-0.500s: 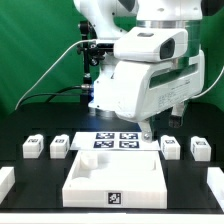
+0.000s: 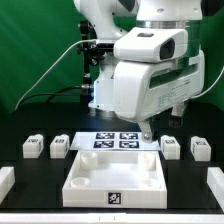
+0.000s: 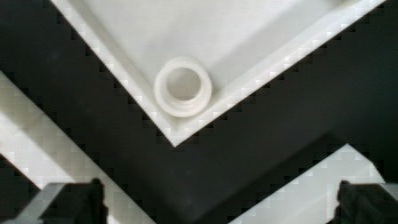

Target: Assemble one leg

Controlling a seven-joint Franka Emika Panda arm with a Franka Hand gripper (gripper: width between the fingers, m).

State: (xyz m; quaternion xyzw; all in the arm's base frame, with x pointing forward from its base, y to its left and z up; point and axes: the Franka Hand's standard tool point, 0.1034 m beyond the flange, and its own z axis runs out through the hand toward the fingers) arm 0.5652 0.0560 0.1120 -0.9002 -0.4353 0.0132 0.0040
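Four small white legs with tags lie on the black table: two on the exterior view's left (image 2: 33, 147) (image 2: 60, 146) and two on its right (image 2: 171, 147) (image 2: 199, 148). The large white rimmed tray (image 2: 150, 178) lies in front. My gripper (image 2: 147, 130) hangs near the tray's front right corner, above the table and apart from every leg. In the wrist view my gripper (image 3: 219, 205) is open and empty, with one dark fingertip (image 3: 71, 203) at either side. Below it I see the tray's corner rim (image 3: 134, 85) and a round socket (image 3: 183, 85).
The marker board (image 2: 115, 140) lies flat behind the tray, between the two pairs of legs. White blocks sit at the exterior view's far left edge (image 2: 5, 180) and far right edge (image 2: 215, 182). A green backdrop stands behind the arm.
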